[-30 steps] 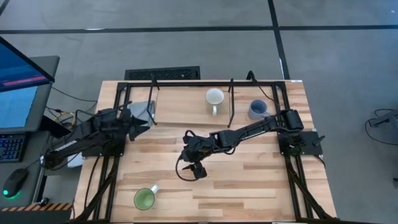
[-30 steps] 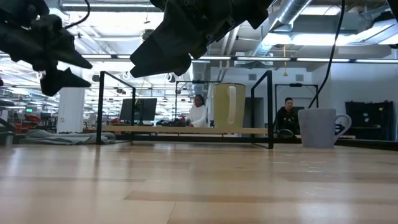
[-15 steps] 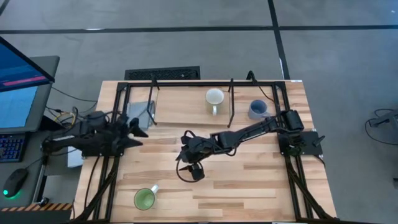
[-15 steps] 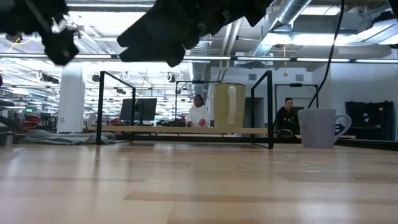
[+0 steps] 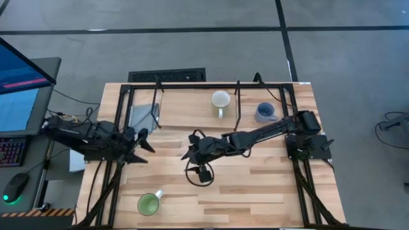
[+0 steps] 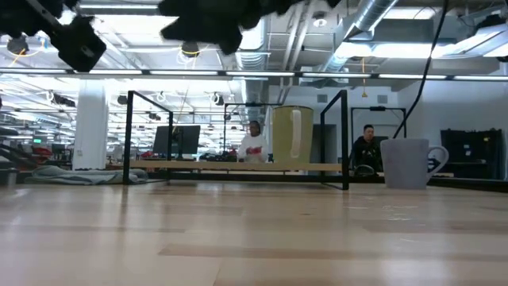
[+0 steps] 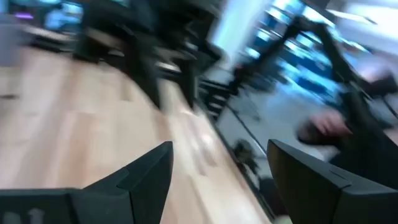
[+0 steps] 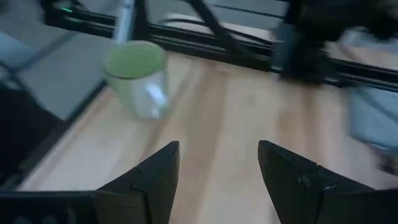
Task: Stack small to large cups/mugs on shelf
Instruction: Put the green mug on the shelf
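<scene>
A yellow-olive mug (image 5: 220,100) stands upright on the shelf (image 6: 230,167), a wooden board in a black rod frame along the table's far side. A blue-grey mug (image 5: 263,112) stands on its base by the shelf's right end. A green mug (image 5: 148,204) stands upright near the table's near left corner and also shows in the right wrist view (image 8: 137,78). My left gripper (image 5: 144,145) hovers open over the table's left part. My right gripper (image 5: 187,147) hovers open over the middle, pointing toward the green mug (image 8: 137,78). Neither gripper holds anything.
A grey cloth (image 5: 144,115) lies at the shelf's left end. A monitor and keyboard (image 5: 13,150) stand off the table's left side. People sit in the room beyond the far edge (image 6: 367,147). Bare wood lies across the near right part (image 5: 255,191).
My left gripper has swung from beside the grey cloth toward the table's near edge, rising and turning as it went. My right gripper has risen over the table's middle. Both stay open; the mugs have not moved.
</scene>
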Motion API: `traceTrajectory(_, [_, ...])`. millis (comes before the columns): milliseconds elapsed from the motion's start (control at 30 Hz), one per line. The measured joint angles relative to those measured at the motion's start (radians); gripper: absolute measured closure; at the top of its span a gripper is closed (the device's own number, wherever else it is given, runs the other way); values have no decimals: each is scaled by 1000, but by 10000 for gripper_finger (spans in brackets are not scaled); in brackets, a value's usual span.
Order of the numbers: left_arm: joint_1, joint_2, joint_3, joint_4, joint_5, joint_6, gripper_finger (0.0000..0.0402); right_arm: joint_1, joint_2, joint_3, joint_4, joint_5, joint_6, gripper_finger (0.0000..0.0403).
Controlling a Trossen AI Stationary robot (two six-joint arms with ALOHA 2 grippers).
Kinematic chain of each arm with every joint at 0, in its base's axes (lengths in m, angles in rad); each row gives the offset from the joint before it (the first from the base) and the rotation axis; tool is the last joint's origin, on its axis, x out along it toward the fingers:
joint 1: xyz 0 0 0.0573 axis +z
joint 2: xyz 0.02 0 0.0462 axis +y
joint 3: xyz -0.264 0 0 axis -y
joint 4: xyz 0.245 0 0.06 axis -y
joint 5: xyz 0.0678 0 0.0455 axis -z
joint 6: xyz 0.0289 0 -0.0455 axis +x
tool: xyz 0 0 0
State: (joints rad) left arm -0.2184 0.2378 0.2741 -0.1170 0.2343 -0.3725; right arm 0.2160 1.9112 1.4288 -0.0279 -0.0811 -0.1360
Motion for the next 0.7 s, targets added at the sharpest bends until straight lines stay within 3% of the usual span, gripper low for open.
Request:
traceTrajectory(300, [-158, 116, 0, 0, 33, 130, 150, 80, -171, 0, -214, 362, 3, 163])
traceTrajectory(567, [-211, 176, 0, -7, 209, 241, 150, 189, -276, 0, -340, 653, 76, 163])
traceTrajectory(700, [-215, 226, 0, -5, 237, 317, 150, 242, -311, 0, -384, 829, 130, 163])
